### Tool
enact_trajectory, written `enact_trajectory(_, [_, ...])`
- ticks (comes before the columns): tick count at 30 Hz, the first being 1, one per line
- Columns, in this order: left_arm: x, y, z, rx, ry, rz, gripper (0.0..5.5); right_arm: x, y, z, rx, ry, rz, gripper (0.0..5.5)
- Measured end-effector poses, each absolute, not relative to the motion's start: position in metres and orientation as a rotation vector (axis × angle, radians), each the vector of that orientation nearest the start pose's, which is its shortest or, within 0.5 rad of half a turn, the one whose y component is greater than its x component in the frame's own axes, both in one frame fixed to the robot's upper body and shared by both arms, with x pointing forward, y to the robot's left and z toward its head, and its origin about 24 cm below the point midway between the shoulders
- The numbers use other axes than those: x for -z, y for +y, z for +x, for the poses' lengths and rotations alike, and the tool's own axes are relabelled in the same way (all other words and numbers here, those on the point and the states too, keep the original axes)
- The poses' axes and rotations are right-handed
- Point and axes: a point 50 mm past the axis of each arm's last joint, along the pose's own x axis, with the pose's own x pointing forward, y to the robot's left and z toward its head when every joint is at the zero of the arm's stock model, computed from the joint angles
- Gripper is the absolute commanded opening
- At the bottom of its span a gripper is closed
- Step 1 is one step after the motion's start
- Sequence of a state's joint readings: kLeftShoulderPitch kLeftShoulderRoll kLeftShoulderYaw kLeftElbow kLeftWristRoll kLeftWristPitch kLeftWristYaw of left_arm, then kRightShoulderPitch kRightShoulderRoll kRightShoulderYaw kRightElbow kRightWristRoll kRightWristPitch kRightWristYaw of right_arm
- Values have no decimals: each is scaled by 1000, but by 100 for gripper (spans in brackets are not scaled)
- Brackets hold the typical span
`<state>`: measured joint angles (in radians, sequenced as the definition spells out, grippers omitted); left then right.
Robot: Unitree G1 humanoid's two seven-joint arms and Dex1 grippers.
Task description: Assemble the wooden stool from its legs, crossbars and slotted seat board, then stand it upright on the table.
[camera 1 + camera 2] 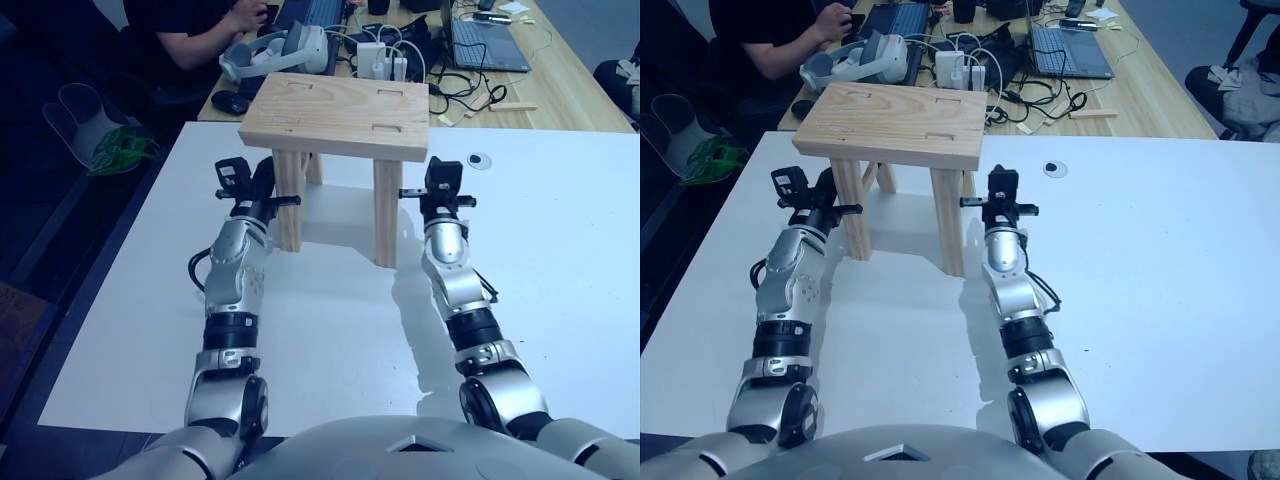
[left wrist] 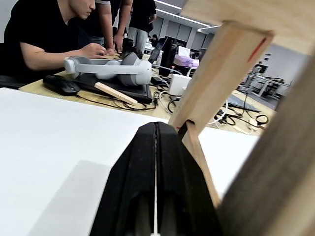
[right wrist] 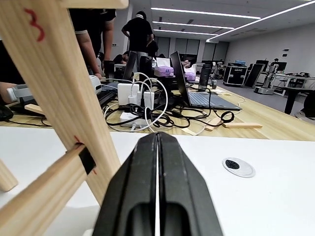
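The wooden stool [image 1: 336, 115] stands upright at twelve o'clock on the white table [image 1: 560, 260], its seat board on its legs, and it looks fully assembled. The left gripper [image 1: 248, 178] sits just beside it at nine o'clock and the right gripper [image 1: 442, 178] at three o'clock. Each has its fingers pressed together on nothing. To my eye, little is left but drawing the arms clear.

Silver-grey segmented metal arms [image 1: 235, 268] are ending in the black wedge-shaped left gripper [image 2: 155, 147] and right gripper [image 3: 157, 157]; a thin black cable [image 1: 193, 268] is looping alongside.
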<state>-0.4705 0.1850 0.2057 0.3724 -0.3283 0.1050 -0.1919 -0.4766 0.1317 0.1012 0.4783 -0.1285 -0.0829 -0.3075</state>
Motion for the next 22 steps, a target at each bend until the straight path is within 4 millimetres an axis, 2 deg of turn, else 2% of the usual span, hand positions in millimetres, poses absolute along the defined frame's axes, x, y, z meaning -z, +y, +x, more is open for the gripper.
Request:
enact_trajectory(3, [-115, 206, 353, 70, -116, -208, 1, -70, -58, 329, 54, -90, -73, 0])
enact_trajectory(7, [-103, 194, 346, 60, -117, -223, 1, -60, -66, 325, 51, -66, -3, 0])
enact_trajectory(9, [-90, 180, 338, 91, -94, -242, 1, -54, -78, 319, 69, -52, 44, 0])
enact_trajectory(11, [-84, 171, 335, 123, -75, -241, 1, -58, -91, 321, 82, -72, 57, 0])
enact_trajectory(16, [-88, 160, 332, 115, -116, -258, 1, -71, -115, 323, 47, -120, 10, 0])
enact_trajectory(22, [-93, 137, 318, 142, -181, -307, 1, -68, -120, 311, -81, -120, -119, 0])
